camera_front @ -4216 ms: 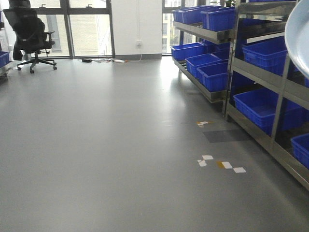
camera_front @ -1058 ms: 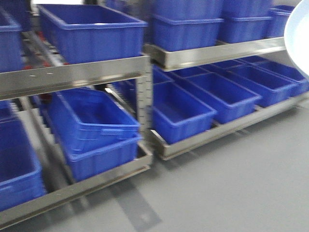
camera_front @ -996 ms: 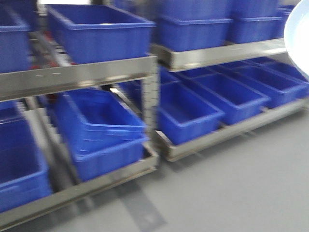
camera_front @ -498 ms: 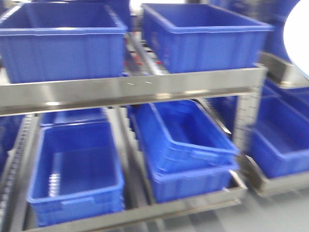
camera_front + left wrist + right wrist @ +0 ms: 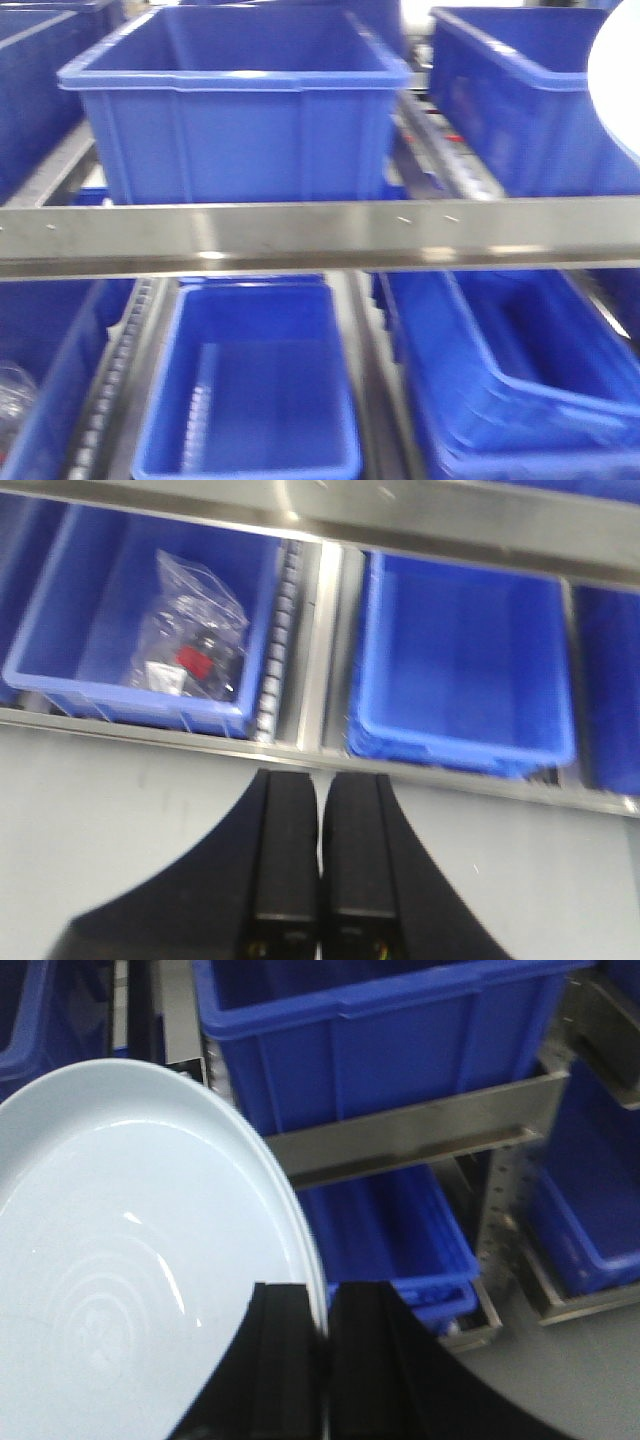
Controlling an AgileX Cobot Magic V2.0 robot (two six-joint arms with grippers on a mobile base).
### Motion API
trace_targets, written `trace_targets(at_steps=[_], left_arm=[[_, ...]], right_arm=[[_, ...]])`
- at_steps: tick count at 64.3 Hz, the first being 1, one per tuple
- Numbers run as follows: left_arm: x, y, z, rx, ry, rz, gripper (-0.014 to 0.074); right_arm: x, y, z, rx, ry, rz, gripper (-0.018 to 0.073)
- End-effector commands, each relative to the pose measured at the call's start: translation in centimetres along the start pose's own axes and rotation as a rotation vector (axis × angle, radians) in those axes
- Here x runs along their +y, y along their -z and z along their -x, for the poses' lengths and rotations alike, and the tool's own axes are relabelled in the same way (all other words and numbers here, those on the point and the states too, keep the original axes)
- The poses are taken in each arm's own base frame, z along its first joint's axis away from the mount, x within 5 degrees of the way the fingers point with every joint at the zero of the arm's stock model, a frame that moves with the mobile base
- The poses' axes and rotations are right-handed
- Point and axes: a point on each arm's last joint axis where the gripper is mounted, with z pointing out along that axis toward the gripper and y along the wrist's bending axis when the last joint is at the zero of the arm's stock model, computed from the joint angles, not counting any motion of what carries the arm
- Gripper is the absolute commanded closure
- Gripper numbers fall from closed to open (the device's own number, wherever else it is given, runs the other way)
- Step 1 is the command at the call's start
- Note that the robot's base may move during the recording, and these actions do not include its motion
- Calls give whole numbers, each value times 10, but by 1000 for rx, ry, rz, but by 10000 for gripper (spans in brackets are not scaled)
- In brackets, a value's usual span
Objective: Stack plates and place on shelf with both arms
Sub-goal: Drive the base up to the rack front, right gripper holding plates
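Note:
The plates (image 5: 120,1260) are pale blue-white and glossy and fill the left of the right wrist view, where two rims lie one on the other. My right gripper (image 5: 325,1295) is shut on their rim, one black finger inside it and one outside. The plates' edge (image 5: 620,80) also shows at the right border of the front view. My left gripper (image 5: 320,780) is shut with nothing between its fingers, and it hangs over grey floor in front of the shelf's lowest level (image 5: 300,742). The steel shelf rail (image 5: 320,235) crosses the front view close ahead.
Blue bins fill the shelf: a large one (image 5: 240,110) on the upper level, an open one (image 5: 250,390) below, stacked ones (image 5: 520,380) at the right. Under my left gripper, one bin (image 5: 150,630) holds a clear plastic bag (image 5: 195,630); its neighbour (image 5: 460,660) holds nothing.
The front view has swung from open floor to the shelf and closed in on it. The plates' edge stays at the right border throughout.

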Motion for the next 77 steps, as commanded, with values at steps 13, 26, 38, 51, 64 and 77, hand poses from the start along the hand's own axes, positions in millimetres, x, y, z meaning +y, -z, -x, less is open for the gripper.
trace_targets(at_steps=[13, 26, 38, 51, 64, 77], left_arm=[[-3, 5, 14, -85, 7, -28, 499], [-3, 5, 14, -85, 7, -28, 499], [-3, 5, 14, -85, 7, -28, 499], [-3, 5, 14, -85, 7, -28, 499], [-3, 5, 14, -85, 7, -28, 499], [-3, 5, 14, -85, 7, -28, 499]], right_arm=[[3, 5, 17, -121, 4, 21, 508], [3, 5, 17, -121, 4, 21, 508], [3, 5, 17, -121, 4, 21, 508], [3, 5, 17, -121, 4, 21, 508], [3, 5, 17, -121, 4, 21, 508], [3, 5, 17, -121, 4, 21, 508]])
